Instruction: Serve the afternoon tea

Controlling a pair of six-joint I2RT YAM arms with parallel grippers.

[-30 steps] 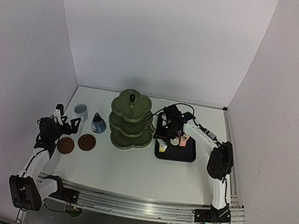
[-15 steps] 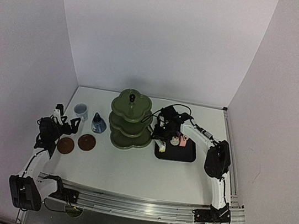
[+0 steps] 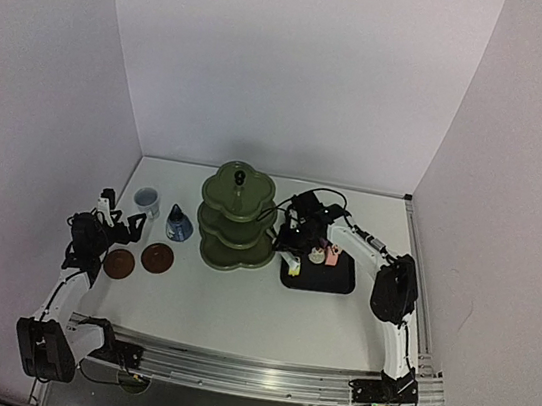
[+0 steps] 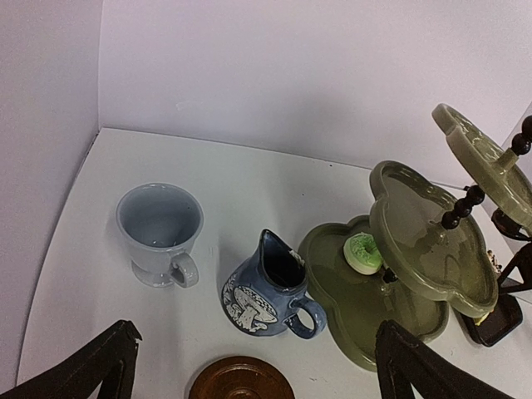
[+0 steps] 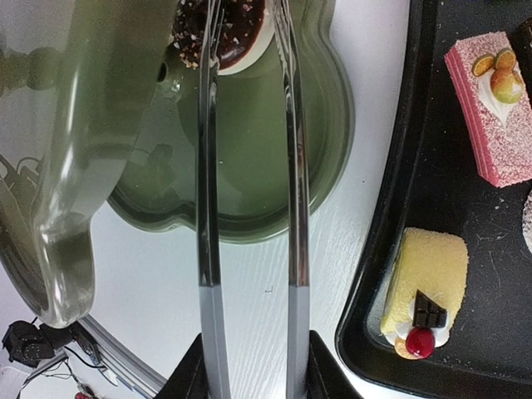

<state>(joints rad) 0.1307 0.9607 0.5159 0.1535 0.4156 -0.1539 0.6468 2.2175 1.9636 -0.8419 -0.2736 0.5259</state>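
The olive-green three-tier stand (image 3: 236, 220) stands mid-table. My right gripper (image 3: 297, 235) is shut on thin metal tongs (image 5: 204, 208). The tong tips reach in over the stand's bottom tier (image 5: 249, 166), on either side of a chocolate donut (image 5: 229, 29); I cannot tell if the donut rests on the tier. A pink cake (image 5: 499, 108) and a yellow cake (image 5: 424, 291) lie on the black tray (image 5: 391, 249). My left gripper (image 4: 255, 332) is open and empty, short of the blue jug (image 4: 270, 291), the pale cup (image 4: 158, 233) and a brown coaster (image 4: 241, 389). A green donut (image 4: 362, 252) lies on the bottom tier.
Two coasters (image 3: 119, 264) (image 3: 157, 258) lie at front left, the cup (image 3: 147, 202) and jug (image 3: 179, 223) behind them. The black tray (image 3: 321, 276) sits right of the stand. White walls close in the back and both sides.
My right gripper with the tongs has moved left from over the tray to the stand's lower tier. The left arm has not moved.
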